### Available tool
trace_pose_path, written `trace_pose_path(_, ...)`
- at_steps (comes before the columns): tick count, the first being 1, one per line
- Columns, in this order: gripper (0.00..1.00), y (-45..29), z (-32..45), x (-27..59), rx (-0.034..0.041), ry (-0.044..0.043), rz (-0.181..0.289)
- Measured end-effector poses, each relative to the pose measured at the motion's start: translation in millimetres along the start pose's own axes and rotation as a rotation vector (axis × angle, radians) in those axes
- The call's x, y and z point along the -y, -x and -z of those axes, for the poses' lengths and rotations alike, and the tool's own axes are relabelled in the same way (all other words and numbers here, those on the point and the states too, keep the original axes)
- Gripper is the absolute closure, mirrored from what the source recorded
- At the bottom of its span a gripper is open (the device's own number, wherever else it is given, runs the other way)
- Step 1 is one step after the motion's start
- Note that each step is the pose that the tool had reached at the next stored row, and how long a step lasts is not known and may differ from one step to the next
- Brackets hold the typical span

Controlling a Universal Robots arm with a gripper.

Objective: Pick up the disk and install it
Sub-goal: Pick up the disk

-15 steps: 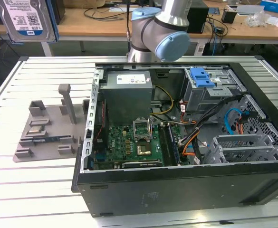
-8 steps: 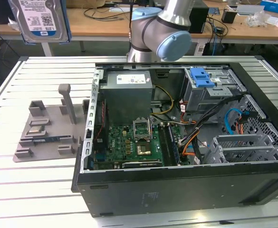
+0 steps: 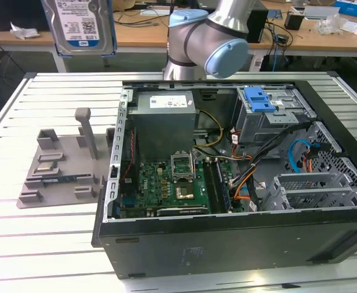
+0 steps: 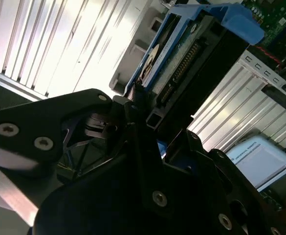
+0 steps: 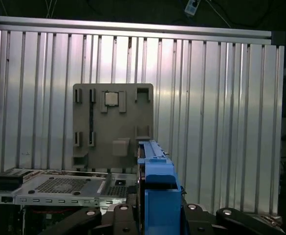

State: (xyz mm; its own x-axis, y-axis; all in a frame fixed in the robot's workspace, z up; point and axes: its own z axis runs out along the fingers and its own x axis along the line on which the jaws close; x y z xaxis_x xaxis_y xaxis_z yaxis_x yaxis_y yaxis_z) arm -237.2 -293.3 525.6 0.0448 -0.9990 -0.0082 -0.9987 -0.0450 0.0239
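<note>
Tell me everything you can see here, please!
the disk: one, silver with blue rails, held high at the exterior view's left.
computer case: one, black, open on the table.
circuit board: one, green, inside the case.
metal box: one, grey, inside the case.
latch piece: one, blue, inside the case.
tray: one, grey, on the table beside the case.
table: one, white slats, under the case and tray.
robot arm: one, silver and pale blue, behind the case.
gripper: one, black, shut on the disk.

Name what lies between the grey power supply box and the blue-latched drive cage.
Yellow and black cables cross that gap, in the exterior view.
</note>
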Motion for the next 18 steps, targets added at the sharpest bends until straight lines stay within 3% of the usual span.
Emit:
trace_pose_path(14,0.63,-3.5,1.1,78.0,0.0003,0.0059,0.0)
trace_pose_path(17,0.63,-4.6,1.6,101.6,0.0003,0.0077,0.0)
trace_pose_path(18,0.63,-4.7,1.6,105.2,0.0003,0.0079,0.0)
